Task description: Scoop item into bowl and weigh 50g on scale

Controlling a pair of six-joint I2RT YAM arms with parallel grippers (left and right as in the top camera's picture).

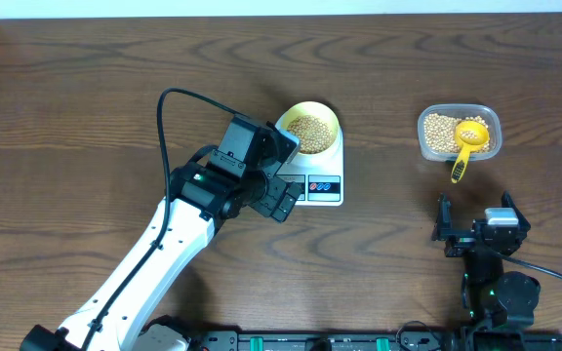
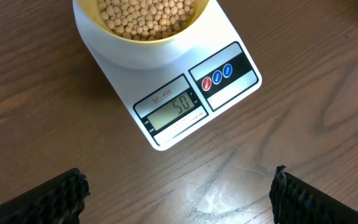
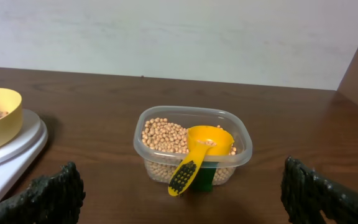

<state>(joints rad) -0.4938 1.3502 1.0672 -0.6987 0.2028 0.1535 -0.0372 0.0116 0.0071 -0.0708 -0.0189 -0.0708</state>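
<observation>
Only the left wrist view shows the display [image 2: 174, 107] of the scale [image 2: 229, 99]: 50. Left gripper [image 2: 178, 180] and right gripper [image 3: 180, 174] stand wide, empty. Brown wooden table [image 2: 42, 124], pale wall [image 3: 179, 37].

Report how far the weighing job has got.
Done: beans sit in the bowl on the scale, whose display appears to read 50; the scoop rests in the container. In hand: nothing, left gripper and right gripper open, empty. Left: nothing apparent.

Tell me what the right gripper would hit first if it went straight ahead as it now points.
The right gripper would likely meet the pale wall first: it points over the yellow scoop and the clear container. Depth is unclear.
</observation>
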